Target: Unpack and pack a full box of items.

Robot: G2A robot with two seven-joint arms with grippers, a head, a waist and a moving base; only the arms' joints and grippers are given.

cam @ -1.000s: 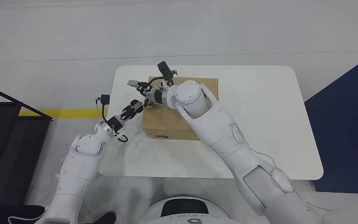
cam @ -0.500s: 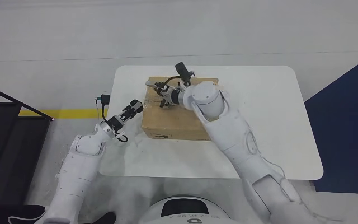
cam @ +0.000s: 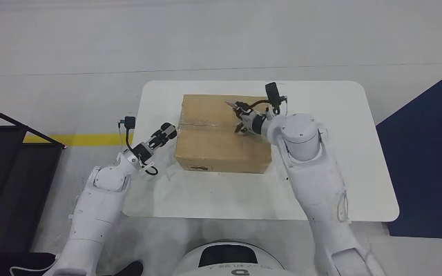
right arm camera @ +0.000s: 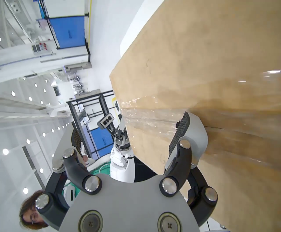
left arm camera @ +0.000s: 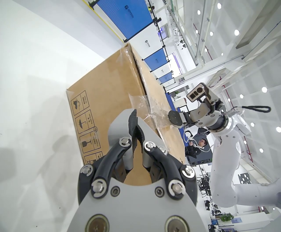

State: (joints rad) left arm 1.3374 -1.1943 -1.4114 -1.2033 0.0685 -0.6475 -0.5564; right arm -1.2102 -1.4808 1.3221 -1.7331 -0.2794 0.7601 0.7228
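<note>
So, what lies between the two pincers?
In the top view, the taped top of the cardboard box lies between the left pincer and right pincer.

A white table (cam: 338, 145) is set on a grey floor (cam: 207, 34) marked by a yellow line (cam: 83, 139). Blue panels (left arm camera: 129, 17) and ceiling lights (left arm camera: 236, 32) are seen beyond.

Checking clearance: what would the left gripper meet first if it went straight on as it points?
Likely the box: the left gripper points at its side wall, close by; the gap is unclear.
</note>
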